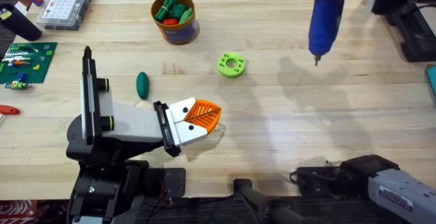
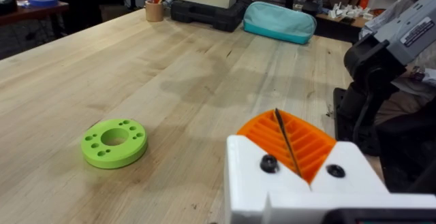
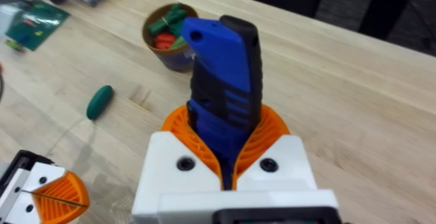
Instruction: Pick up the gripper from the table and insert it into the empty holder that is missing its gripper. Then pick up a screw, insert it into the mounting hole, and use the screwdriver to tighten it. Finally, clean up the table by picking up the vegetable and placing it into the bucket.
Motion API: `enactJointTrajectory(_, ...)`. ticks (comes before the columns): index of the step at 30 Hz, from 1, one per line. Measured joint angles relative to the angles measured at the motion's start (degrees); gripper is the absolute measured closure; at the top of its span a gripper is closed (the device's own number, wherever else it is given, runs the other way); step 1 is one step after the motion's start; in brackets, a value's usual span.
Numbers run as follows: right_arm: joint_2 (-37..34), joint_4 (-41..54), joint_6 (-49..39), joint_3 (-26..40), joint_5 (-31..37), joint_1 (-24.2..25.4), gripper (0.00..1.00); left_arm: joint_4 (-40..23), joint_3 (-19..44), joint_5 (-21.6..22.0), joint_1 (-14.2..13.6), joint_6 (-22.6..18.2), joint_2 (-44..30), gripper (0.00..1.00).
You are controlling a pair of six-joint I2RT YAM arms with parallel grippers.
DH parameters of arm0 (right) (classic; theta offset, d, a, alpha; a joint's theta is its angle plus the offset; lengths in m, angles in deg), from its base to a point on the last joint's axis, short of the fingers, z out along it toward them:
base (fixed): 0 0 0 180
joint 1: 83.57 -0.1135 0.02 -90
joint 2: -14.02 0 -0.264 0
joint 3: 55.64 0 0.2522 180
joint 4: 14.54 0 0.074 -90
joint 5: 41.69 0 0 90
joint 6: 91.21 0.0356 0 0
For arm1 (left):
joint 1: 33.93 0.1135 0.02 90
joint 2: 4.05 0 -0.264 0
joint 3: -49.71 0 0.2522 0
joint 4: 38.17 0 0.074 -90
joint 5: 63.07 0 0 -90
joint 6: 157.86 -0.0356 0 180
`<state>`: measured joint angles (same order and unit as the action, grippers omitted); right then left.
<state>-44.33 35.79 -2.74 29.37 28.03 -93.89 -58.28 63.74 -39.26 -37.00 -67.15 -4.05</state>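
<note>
Screwdriver (image 3: 225, 88) is being pinched by right fingers (image 3: 272, 132) above tabletop (image 1: 286, 108); left fingers (image 2: 289, 142) are being pressed together.

- The screwdriver's (image 3: 223, 91) bit was hidden behind its body in the right wrist view.
- The bucket's (image 1: 178, 30) contents hid its inside.

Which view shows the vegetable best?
Overhead: the vegetable lies whole and unobstructed on the table, left of the green ring and below the bucket. The right wrist view also has it, larger but off toward the edge, beside the raised screwdriver.
</note>
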Motion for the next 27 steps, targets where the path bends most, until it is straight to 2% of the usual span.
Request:
enactJointTrajectory(13, -0.75, 2.20, 1.70, -0.53, 0.03, -0.18, 0.944, -0.07, 0.00, -0.02, 0.00, -0.02, -0.01, 0.982)
enactJointTrajectory(20, -0.53, -0.48, 1.50, -0.63, -0.01, -0.18, 0.944, -0.07, 0.00, -0.02, 0.00, -0.02, -0.01, 0.982)
enactJointTrajectory(27, 4.52, -5.37, 1.50, -0.73, -0.15, -0.18, 0.944, -0.07, 0.00, -0.02, 0.00, -0.01, -0.01, 0.982)
